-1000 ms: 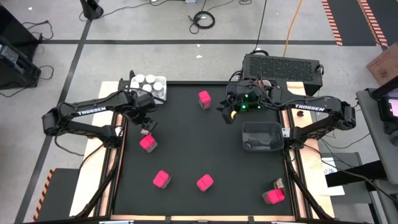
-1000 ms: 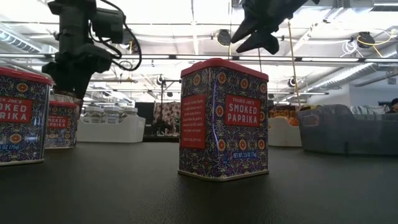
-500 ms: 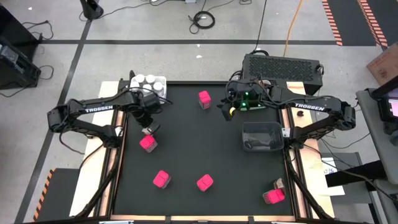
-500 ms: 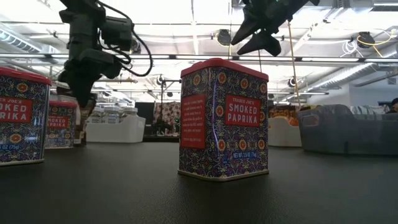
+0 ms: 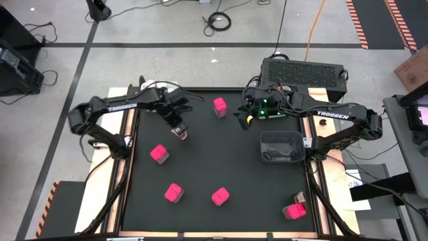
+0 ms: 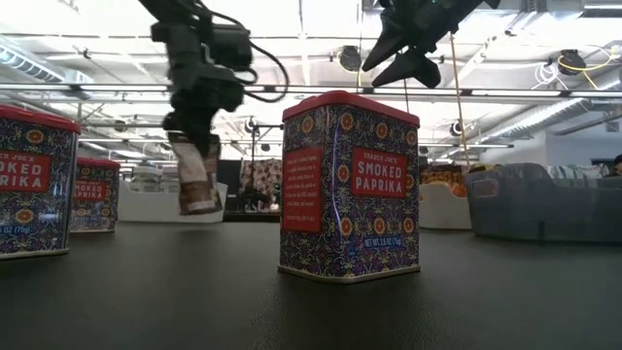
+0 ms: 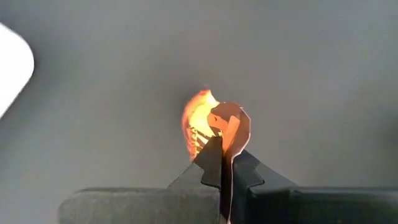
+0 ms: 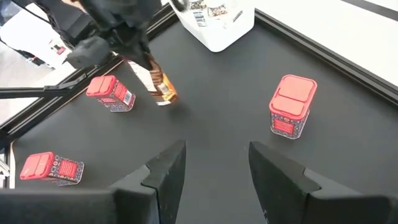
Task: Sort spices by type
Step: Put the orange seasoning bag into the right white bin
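Your left gripper is pinching an orange-brown sachet clear of the black table.

The sachet hangs from the closed fingers over the mat's far left part, near the white bin. Pink paprika boxes stand scattered around: one near the far edge, one on the left, three toward the front. Your right gripper hovers spread apart and empty beside the dark bin.

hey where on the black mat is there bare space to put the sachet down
The widest bare patch is mid-mat, bordered by the far pink tin, the dark bin and two near tins. The left gripper holds the sachet at its edge. It is crowded around the near-right tin.
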Tool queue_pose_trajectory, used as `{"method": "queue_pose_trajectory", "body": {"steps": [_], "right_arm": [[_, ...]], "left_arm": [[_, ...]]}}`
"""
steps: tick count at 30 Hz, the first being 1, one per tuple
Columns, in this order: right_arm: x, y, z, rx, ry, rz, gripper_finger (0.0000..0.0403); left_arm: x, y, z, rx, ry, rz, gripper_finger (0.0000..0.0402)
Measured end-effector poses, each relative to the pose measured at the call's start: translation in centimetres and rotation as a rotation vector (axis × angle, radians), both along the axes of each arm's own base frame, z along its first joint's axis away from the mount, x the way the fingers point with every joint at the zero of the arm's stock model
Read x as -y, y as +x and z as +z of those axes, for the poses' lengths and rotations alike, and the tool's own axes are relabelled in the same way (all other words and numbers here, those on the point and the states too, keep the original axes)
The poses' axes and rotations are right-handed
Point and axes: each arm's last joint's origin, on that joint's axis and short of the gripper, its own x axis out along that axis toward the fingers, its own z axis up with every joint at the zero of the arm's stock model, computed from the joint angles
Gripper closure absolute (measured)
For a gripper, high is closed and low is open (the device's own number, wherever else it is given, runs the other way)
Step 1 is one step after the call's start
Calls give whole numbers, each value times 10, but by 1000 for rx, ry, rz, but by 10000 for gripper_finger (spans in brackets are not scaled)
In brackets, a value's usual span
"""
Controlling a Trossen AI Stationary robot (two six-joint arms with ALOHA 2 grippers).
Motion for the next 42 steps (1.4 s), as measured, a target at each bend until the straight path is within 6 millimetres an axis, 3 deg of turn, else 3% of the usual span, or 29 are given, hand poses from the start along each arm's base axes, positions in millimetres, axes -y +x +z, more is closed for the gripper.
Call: {"method": "queue_pose_trajectory", "body": {"steps": [5,13,23,28,33,38,42], "right_arm": [[0,0,0,-6,-22,16,232],[0,0,0,-10,-34,27,232],[0,2,2,16,-43,30,232],[4,16,0,75,-116,72,232],[10,47,-11,179,-180,174,232],[19,81,-18,270,-7,65,232],[17,114,-23,210,193,-20,232]], "left_arm": [[-7,24,-3,-18,-6,-25,401],[-11,39,-10,-32,-52,-39,389],[-10,36,0,17,-48,-104,267],[-13,16,32,122,39,-108,221],[-16,-17,57,202,143,-99,211],[-17,-51,55,244,202,-44,210],[-13,-70,46,339,199,-23,210]]}}
